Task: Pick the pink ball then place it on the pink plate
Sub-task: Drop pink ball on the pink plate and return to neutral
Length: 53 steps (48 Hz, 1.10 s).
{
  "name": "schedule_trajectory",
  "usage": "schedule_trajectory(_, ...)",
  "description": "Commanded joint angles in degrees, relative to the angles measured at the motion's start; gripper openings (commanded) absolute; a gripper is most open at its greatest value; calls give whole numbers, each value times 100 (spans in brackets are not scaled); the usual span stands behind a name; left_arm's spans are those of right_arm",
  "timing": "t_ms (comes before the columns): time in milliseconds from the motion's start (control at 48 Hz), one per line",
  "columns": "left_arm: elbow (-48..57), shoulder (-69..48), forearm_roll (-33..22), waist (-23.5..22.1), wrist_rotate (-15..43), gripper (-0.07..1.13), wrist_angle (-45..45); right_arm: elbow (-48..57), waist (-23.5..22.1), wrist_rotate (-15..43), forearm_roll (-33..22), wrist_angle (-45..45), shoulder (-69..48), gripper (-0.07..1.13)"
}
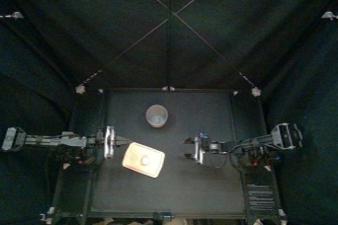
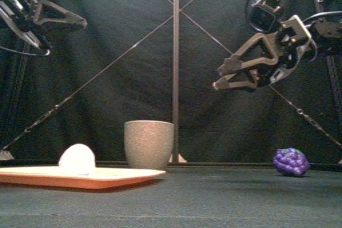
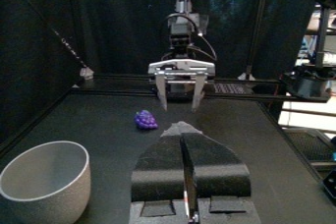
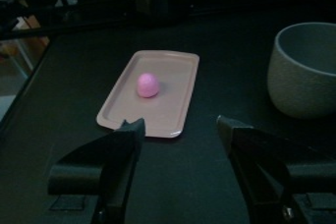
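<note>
The pink ball [image 4: 148, 84], egg-shaped and pale, lies on the flat pink plate [image 4: 174, 110], near its middle. In the front view the ball [image 2: 78, 158] sits on the plate [image 2: 114, 177] at the table's left. My right gripper [image 4: 178, 130] hovers open above the table, short of the plate and touching nothing. It hangs high on the right in the front view [image 2: 234, 77]. My left gripper [image 3: 187, 130] is shut with nothing in it, raised at the left side [image 1: 109, 148].
A tall grey speckled cup [image 2: 148, 143] stands behind the plate near the table's middle. A purple bunch of toy grapes [image 2: 290, 161] lies at the right, below my right arm.
</note>
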Motion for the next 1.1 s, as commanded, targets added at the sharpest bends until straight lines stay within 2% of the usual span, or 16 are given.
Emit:
schedule_trajectory(21,-44,18,0,9,-9,4,-53,229,-114,9,-9,-26,-624,93)
schedule_trajectory(333,53,18,-62,9,-18,4,-53,1134,-308,26,-9,193,-2294,93)
schedule_trajectory(625,62,18,-62,0,-18,4,-53,1389,-316,53,-26,1512,-3498,93)
schedule_trajectory(729,62,18,-62,0,-18,4,-44,1441,-334,53,0,1819,-3788,93)
schedule_trajectory(1104,141,18,-62,0,-18,4,-44,1477,-554,35,-26,1767,-3999,93)
